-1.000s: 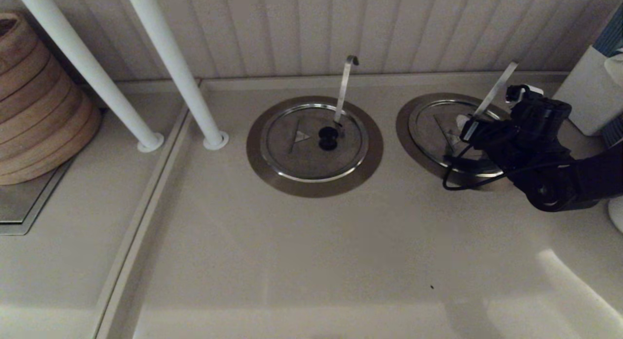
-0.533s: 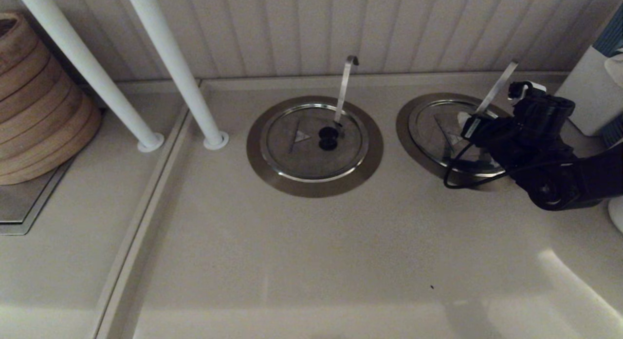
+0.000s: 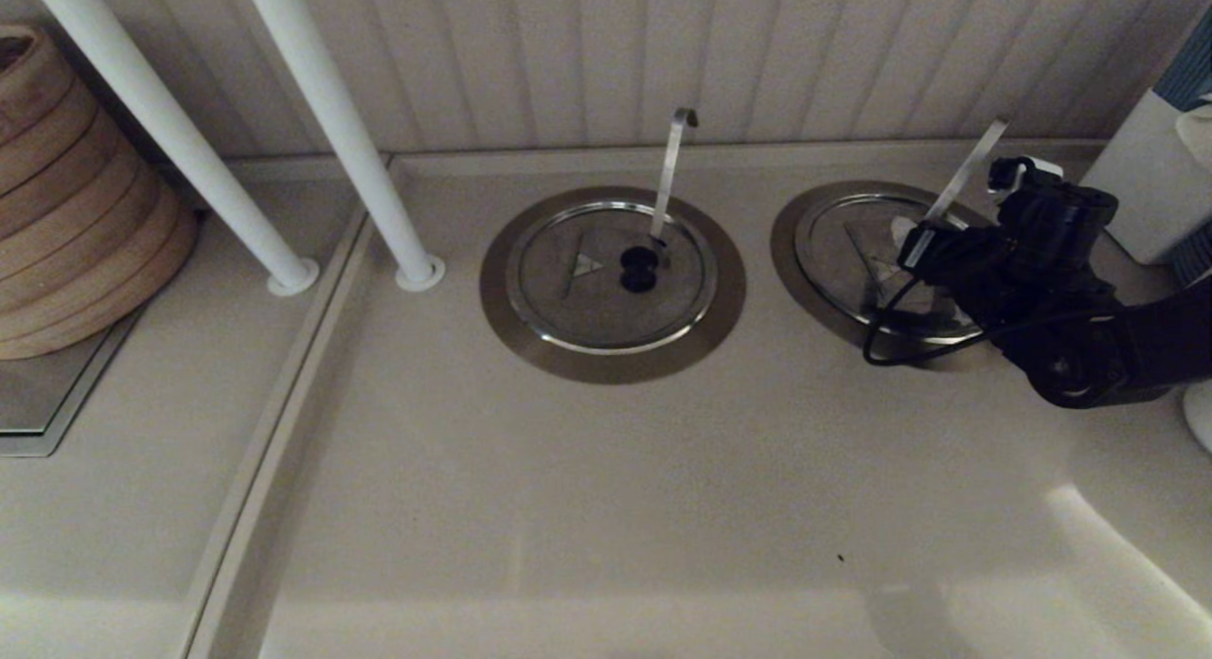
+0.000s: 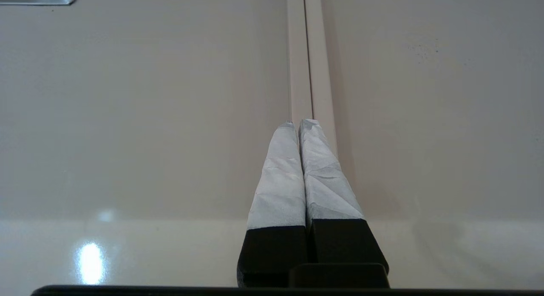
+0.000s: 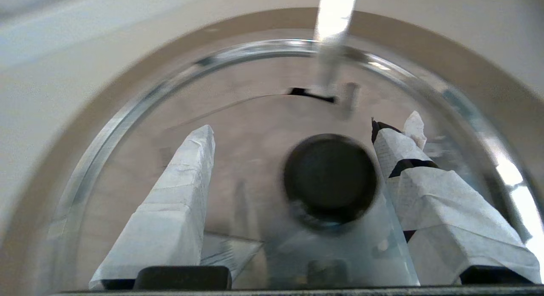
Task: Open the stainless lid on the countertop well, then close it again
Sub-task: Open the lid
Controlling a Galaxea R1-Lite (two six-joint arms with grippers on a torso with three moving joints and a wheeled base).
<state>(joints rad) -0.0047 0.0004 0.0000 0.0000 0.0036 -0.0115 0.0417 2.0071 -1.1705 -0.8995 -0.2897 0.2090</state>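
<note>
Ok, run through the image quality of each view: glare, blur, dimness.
Head view: dim overall, pale glare on the countertop at the near right. Left wrist view: sharp, one bright spot of glare beside the left gripper. Right wrist view: the black knob and the stainless lid are smeared, the utensil handle is blown out white; the right gripper straddles the knob.

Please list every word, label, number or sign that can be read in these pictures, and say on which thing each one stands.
No words, brands or numbers can be read in any view.
Triangle mark, no text: on the twin lid with the hook-tipped handle.
Triangular shape, partly hidden by the right gripper: on the stainless lid; too unclear to read as a sign.
Left gripper, over the bare countertop: no markings.
</note>
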